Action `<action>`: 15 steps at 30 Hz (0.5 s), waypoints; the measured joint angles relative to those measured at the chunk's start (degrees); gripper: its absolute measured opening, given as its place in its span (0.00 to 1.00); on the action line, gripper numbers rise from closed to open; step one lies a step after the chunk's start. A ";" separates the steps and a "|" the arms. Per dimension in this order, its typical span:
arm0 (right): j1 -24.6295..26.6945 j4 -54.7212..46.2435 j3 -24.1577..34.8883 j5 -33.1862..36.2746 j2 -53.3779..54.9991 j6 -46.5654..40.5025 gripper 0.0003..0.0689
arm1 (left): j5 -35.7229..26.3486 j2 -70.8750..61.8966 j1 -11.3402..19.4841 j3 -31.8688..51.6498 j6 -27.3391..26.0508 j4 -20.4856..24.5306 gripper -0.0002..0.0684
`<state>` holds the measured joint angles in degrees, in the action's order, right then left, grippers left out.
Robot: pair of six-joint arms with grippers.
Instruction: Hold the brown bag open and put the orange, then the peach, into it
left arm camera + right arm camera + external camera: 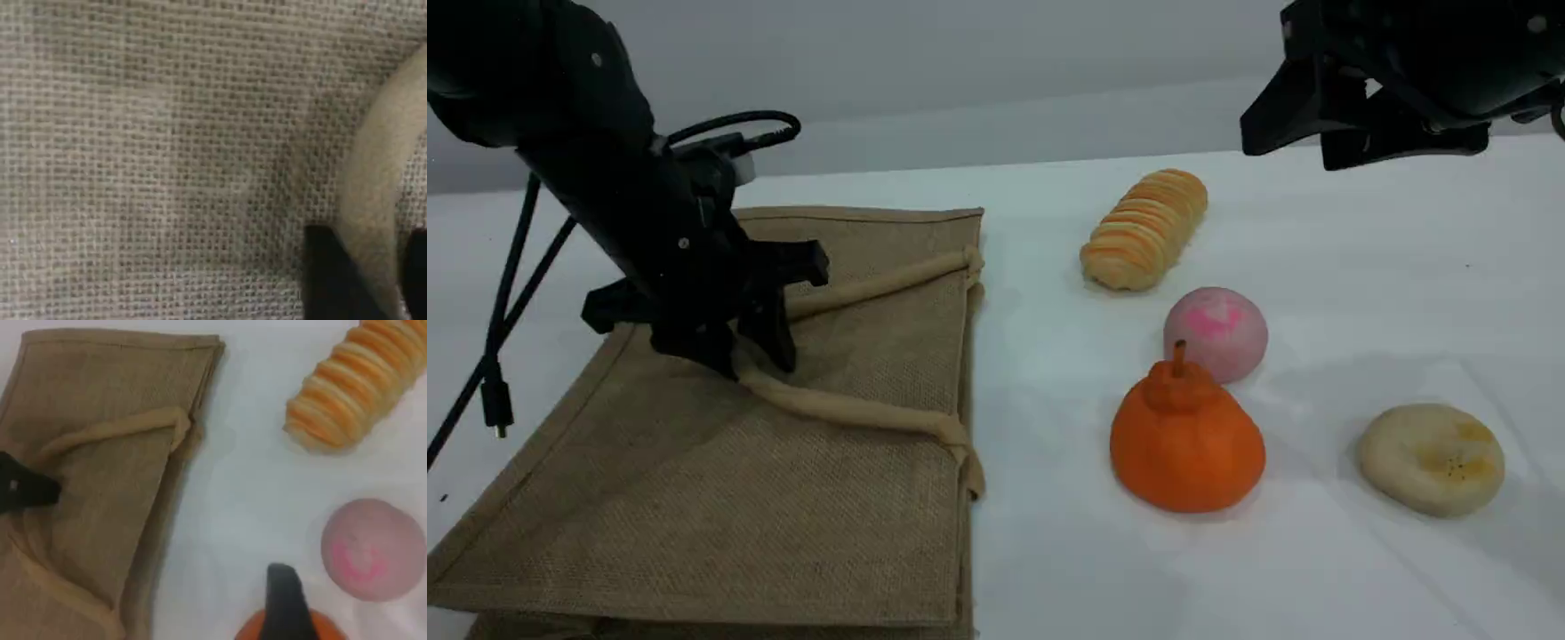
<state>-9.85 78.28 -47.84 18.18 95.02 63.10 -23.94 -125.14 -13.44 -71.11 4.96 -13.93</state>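
The brown bag (694, 498) lies flat on the left of the table, its mouth toward the fruit. My left gripper (756, 360) is down on it, jaws closed around the near beige handle (854, 409). The left wrist view shows that handle (380, 193) pinched between two dark fingertips (327, 280) over the weave. The orange (1187, 444) stands right of the bag, and the pink peach (1216, 331) sits just behind it. My right gripper (1288, 153) hangs open and empty, high at the far right. Its wrist view looks down on the bag (100, 487), the peach (372, 547) and the orange's edge (327, 630).
An orange-striped loaf (1145, 228) lies behind the peach. A flat cream bun (1432, 458) rests at the right front. A loose black cable plug (496, 404) dangles at the left edge, beside the bag.
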 joint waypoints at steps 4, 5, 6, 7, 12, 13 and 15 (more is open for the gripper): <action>0.00 -0.05 0.00 0.87 0.15 0.00 0.58 | -0.19 0.16 0.00 0.00 0.30 0.00 0.11; 0.00 -0.05 0.00 1.22 0.38 0.00 0.58 | -0.25 0.37 0.00 0.00 0.30 0.00 0.11; 0.00 -0.05 0.00 1.65 0.68 0.00 0.58 | -0.42 0.70 0.00 0.00 0.24 0.00 0.11; 0.00 -0.05 0.00 2.30 1.01 0.00 0.58 | -0.71 1.09 0.00 -0.04 0.16 0.13 0.11; 0.00 -0.05 0.00 2.80 2.21 0.13 0.58 | -5.66 4.87 0.00 -2.61 -2.95 0.39 0.11; 0.00 -0.05 0.00 2.80 2.27 0.19 0.58 | -7.29 5.82 0.00 -3.36 -4.12 0.39 0.11; 0.00 -0.05 0.00 2.80 2.27 0.50 0.58 | -11.04 7.88 0.00 -5.42 -6.56 0.45 0.11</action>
<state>-9.85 78.23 -47.84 20.98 97.29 63.60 -34.98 -117.26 -13.44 -76.53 -1.60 -13.48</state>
